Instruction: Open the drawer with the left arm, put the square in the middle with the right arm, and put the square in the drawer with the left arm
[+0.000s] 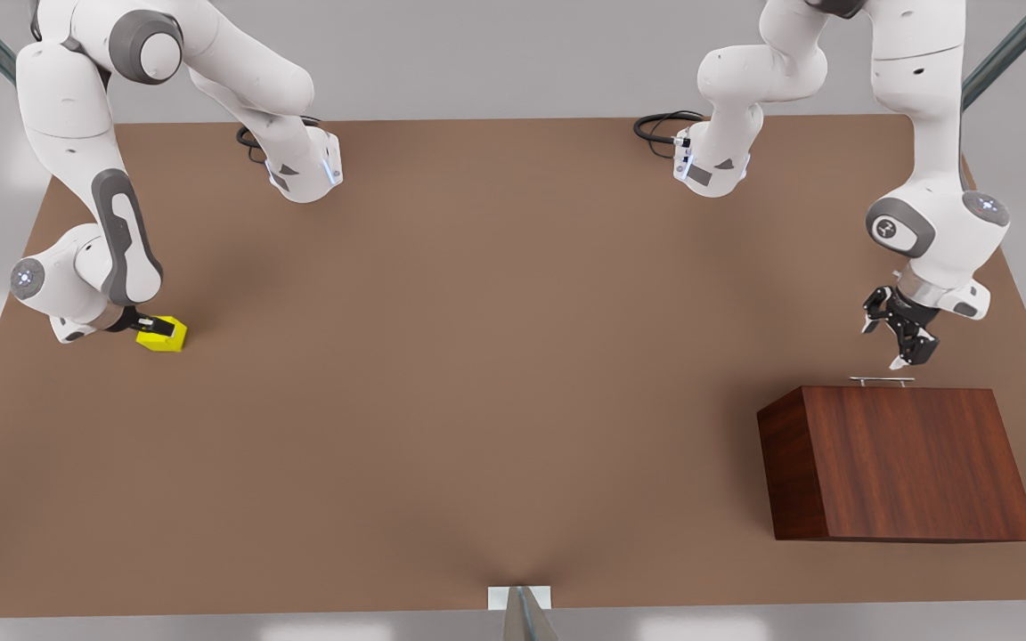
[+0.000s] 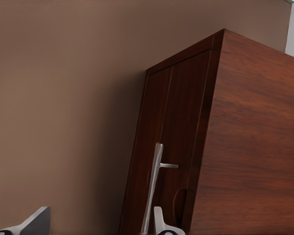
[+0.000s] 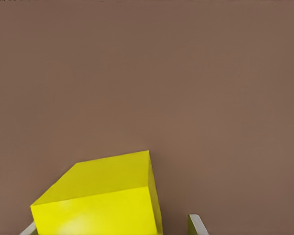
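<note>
Square handling: judged rigid, light, smooth-faced; may slip if the pinch is weak. Best hold: two opposite flat sides, centred.
Square look: small bright yellow cube (image 1: pixel 163 334), sharp edges, plain faces.
Square pos: on tabletop (image 1: pixel 495 356), far left in the front view, well apart from cabinet (image 1: pixel 900 463).
Right gripper: (image 1: pixel 150 324) at the square, fingers (image 3: pixel 197 226) straddling it, one per side; contact can't be confirmed, so grip state unknown.
Drawer handling: judged stiff wood, slides on a straight pull. Take hold at handle mid-span.
Drawer look: dark reddish-brown front (image 2: pixel 174 147), thin silver bar handle (image 1: pixel 882 380); appears closed.
Drawer pos: cabinet at the front view's right, near edge.
Left gripper: (image 1: pixel 889 345) released, fingers spread, just beside handle, not touching.
Stage est.: drawer pull not yet done.
</note>
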Robot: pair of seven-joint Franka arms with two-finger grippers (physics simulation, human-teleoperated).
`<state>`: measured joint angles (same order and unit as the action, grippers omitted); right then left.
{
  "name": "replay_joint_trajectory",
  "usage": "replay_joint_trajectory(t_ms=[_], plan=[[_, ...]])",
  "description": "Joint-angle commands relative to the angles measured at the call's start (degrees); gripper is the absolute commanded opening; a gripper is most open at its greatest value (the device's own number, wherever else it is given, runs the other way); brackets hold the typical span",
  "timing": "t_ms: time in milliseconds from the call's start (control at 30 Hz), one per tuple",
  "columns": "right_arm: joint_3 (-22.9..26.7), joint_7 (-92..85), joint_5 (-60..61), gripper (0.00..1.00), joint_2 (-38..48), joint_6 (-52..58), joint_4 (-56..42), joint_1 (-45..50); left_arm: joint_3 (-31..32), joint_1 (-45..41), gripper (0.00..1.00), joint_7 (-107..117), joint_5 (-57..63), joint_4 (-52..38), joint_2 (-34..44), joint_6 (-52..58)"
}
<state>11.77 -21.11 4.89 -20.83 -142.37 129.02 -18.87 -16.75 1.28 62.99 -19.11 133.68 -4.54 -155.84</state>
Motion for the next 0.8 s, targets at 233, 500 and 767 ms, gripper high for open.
replay_joint_trajectory(t_ms=[233, 500, 767], plan=[[-0.2, -2.1, 0.1, 0.81, -1.8, -1.4, -0.2, -0.3, 0.0, 0.3, 1.00, -16.8, -0.9, -0.6, -2.3, -0.4], [-0.3, -2.1, 0.1, 0.78, -1.8, -1.2, -0.4, -0.3, 1.5, 0.4, 1.00, -16.9, -4.6, -3.1, -5.3, -0.6], [-1.9, -1.7, 0.1, 0.76, 0.3, 0.1, -0.6, -0.1, 1.5, 0.7, 1.00, -16.9, -5.1, -4.0, -7.7, -0.1]])
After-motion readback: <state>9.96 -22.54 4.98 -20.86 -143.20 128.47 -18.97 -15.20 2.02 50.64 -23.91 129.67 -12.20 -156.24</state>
